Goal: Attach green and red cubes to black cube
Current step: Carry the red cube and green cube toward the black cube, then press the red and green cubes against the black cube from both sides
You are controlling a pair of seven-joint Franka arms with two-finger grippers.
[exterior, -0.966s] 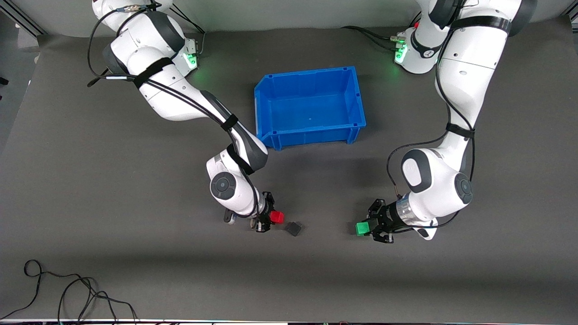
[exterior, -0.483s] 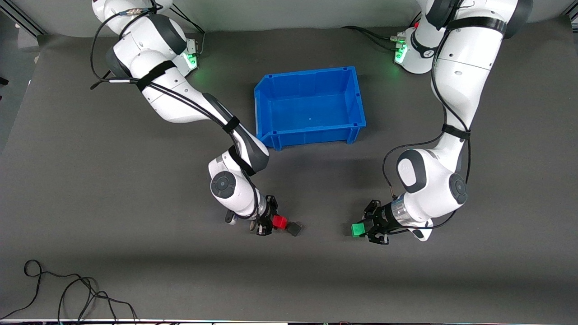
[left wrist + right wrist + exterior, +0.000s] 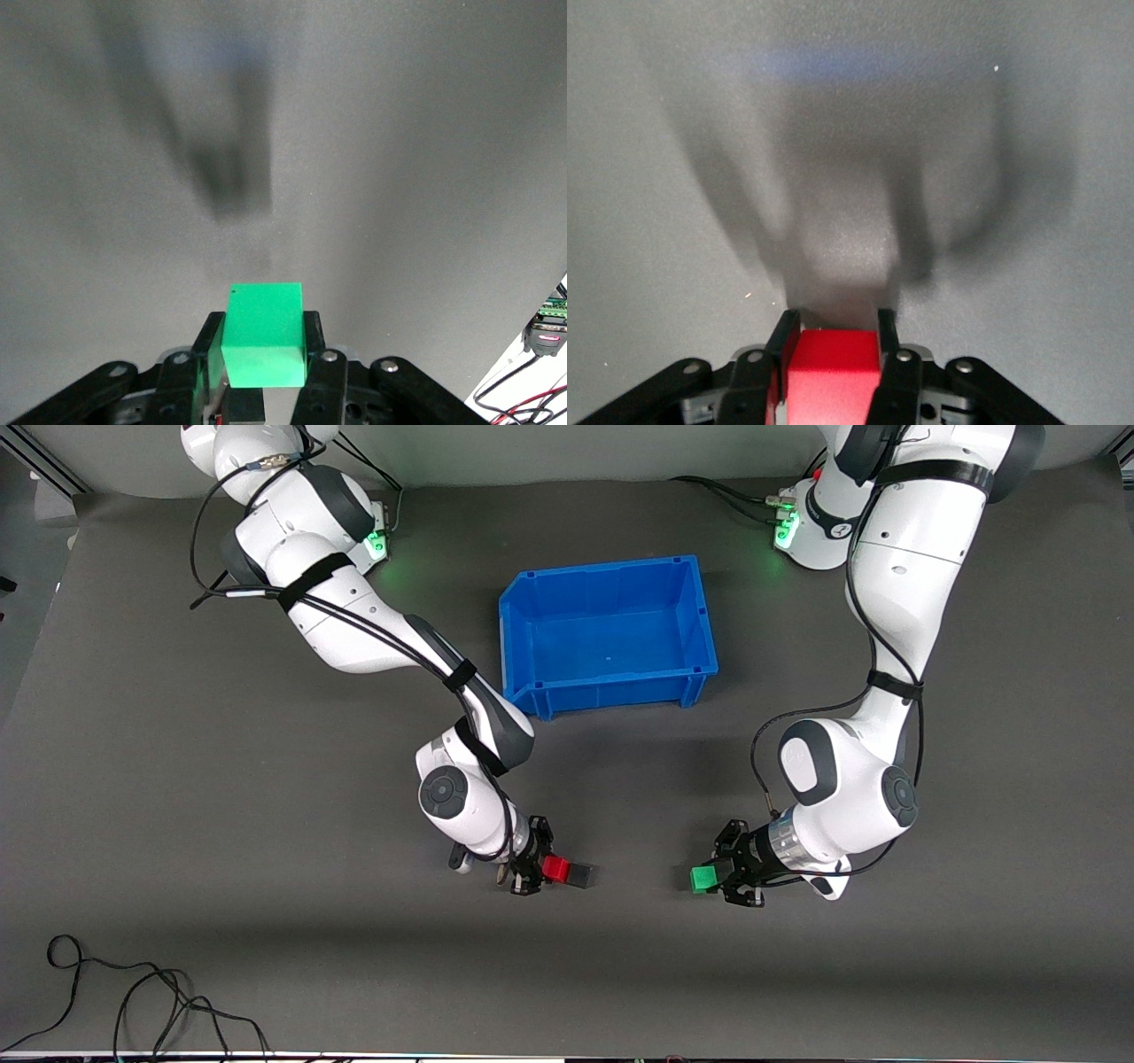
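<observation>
Mid-attach, first join: right gripper (image 3: 542, 868) clamped on red cube (image 3: 555, 868), pressed flush against black cube (image 3: 580, 875) on the mat, nearer the front camera than the blue bin (image 3: 532, 593). Looks seated, not confirmed. Left gripper (image 3: 719, 879) clamped on green cube (image 3: 704, 879), low over the mat toward the left arm's end, well apart from the black cube. Next, probably: bring green in square to the free black face, push straight, no skew.

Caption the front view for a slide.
Right gripper presses red cube against black cube; left gripper holds green cube apart.
</observation>
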